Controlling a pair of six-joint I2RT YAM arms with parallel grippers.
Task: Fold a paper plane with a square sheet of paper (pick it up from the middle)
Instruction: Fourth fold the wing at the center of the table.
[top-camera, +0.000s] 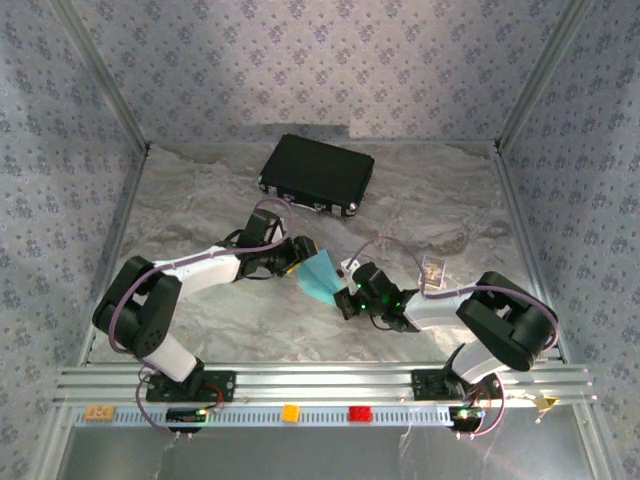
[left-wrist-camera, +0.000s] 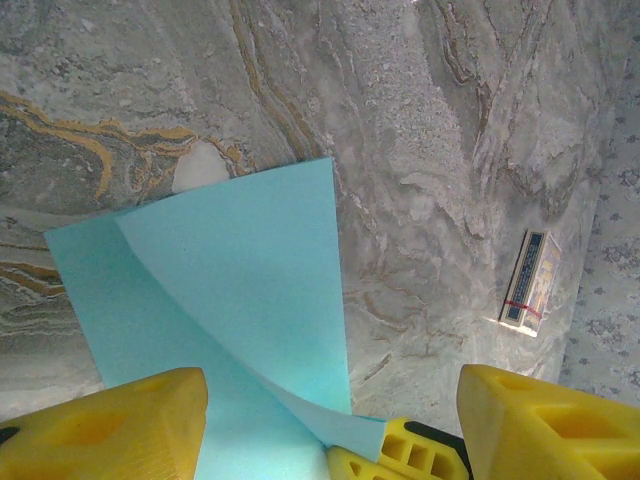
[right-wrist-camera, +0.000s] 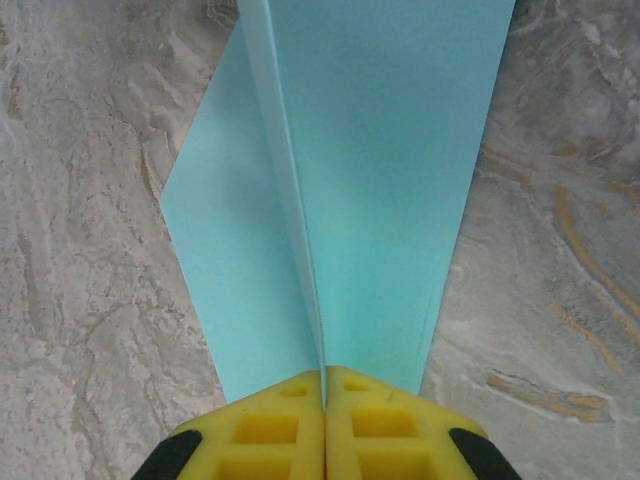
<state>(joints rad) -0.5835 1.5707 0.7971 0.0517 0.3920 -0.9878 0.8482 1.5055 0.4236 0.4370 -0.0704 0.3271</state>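
Top external: marbled table (top-camera: 200, 200), patterned walls (top-camera: 300, 60), blue paper plane (top-camera: 322, 277)

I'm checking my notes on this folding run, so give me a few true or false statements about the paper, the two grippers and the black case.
1. The right gripper is shut on the blue paper. True.
2. The left gripper is clamped shut. False: its jaws stand open, with the paper between them.
3. The black case sits at the far side of the table, apart from both grippers. True.
4. The paper lies as a flat, unfolded square. False: it is folded, with a crease running up from the right gripper.
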